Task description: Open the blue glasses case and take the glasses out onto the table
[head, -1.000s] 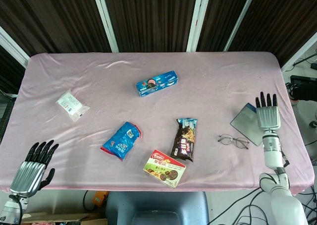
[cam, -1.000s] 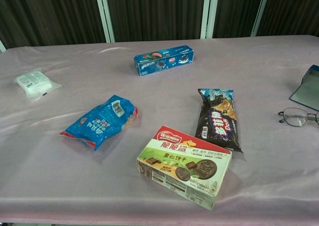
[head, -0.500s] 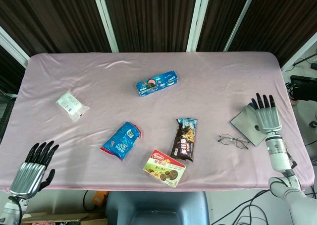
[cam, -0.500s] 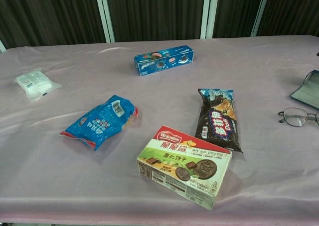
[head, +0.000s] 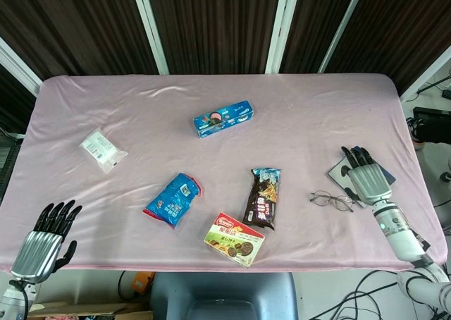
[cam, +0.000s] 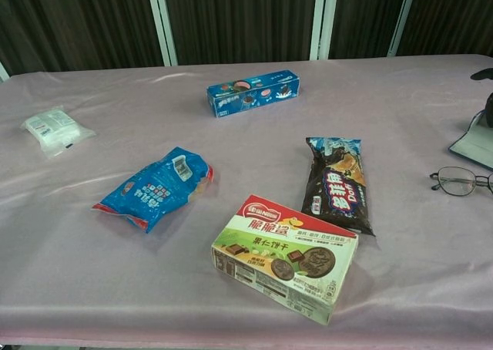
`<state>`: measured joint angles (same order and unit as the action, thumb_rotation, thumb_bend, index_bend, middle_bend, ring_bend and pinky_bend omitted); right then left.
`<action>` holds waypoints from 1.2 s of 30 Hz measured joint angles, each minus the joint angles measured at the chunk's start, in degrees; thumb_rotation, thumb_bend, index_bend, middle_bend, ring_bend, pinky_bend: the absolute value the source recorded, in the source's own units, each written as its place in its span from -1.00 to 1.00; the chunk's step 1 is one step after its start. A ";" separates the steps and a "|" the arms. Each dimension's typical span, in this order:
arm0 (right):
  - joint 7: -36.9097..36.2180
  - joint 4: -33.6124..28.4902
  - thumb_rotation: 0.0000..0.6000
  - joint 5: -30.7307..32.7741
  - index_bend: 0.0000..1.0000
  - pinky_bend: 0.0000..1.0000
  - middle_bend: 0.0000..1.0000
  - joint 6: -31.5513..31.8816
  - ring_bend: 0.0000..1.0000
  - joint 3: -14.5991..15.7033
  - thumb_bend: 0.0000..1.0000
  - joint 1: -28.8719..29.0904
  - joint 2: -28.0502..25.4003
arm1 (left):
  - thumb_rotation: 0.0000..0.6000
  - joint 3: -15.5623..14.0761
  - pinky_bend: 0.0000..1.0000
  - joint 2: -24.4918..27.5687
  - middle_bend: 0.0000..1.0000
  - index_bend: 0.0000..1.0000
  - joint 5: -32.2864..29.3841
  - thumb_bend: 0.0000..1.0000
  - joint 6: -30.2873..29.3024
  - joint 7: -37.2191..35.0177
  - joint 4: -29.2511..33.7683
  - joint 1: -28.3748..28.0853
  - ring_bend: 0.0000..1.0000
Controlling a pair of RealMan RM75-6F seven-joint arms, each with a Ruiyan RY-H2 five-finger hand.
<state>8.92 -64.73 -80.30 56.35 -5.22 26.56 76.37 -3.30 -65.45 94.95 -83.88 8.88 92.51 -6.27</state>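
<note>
Since the glasses (head: 332,200) already lie bare on the table (head: 296,122) near its right edge, beside the blue glasses case (head: 337,170), little seems left — the right robot hand (head: 366,179) hovers spread over the case, holding nothing.

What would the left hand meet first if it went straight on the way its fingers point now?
The left hand points up and slightly right across the pink table. The white packet looks nearest that line, though it may pass just right of it; height above the cloth is unclear.
</note>
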 measured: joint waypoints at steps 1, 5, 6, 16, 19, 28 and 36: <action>0.43 -0.39 1.00 0.13 0.16 -1.00 -1.00 -0.24 -1.00 0.29 -0.11 -0.14 -0.25 | 1.00 0.00 -1.00 0.03 -1.00 -1.00 0.02 -0.12 -0.07 -0.08 -0.01 0.02 -1.00; 1.36 -0.88 1.00 0.81 0.20 -1.00 -1.00 -1.21 -1.00 1.27 -0.04 -0.60 -0.21 | 1.00 -0.01 -1.00 0.22 -1.00 -1.00 0.16 -0.12 -0.39 -0.67 -0.09 0.12 -1.00; 1.31 -0.81 1.00 1.06 0.20 -1.00 -1.00 -1.53 -1.00 1.48 -0.03 -0.68 0.03 | 1.00 -0.04 -1.00 0.27 -1.00 -1.00 0.25 -0.12 -0.41 -0.81 -0.15 0.12 -1.00; -1.07 3.41 1.00 1.22 0.23 -1.00 -1.00 -3.40 -1.00 2.64 0.04 -0.32 4.27 | 1.00 -0.16 -1.00 0.47 -1.00 -1.00 0.52 -0.11 -0.50 -1.29 -0.27 0.13 -1.00; -1.56 3.84 1.00 1.16 0.23 -1.00 -1.00 -3.44 -1.00 2.64 0.05 -0.08 4.77 | 1.00 -0.14 -1.00 0.52 -1.00 -1.00 0.57 -0.11 -0.61 -1.44 -0.29 0.16 -1.00; -1.52 4.14 1.00 1.22 0.25 -1.00 -1.00 -3.70 -1.00 2.89 0.08 0.23 5.62 | 1.00 -0.19 -1.00 0.63 -1.00 -1.00 0.72 -0.12 -0.65 -1.68 -0.27 0.16 -1.00; -1.61 4.43 1.00 1.40 0.27 -1.00 -1.00 -3.64 -1.00 2.90 0.11 0.37 6.28 | 1.00 -0.23 -1.00 0.66 -1.00 -1.00 0.83 -0.12 -0.68 -1.86 -0.30 0.17 -1.00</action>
<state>7.31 -60.30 -78.90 52.71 -2.32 26.94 82.65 -3.53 -64.79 95.78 -84.56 7.02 92.21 -6.10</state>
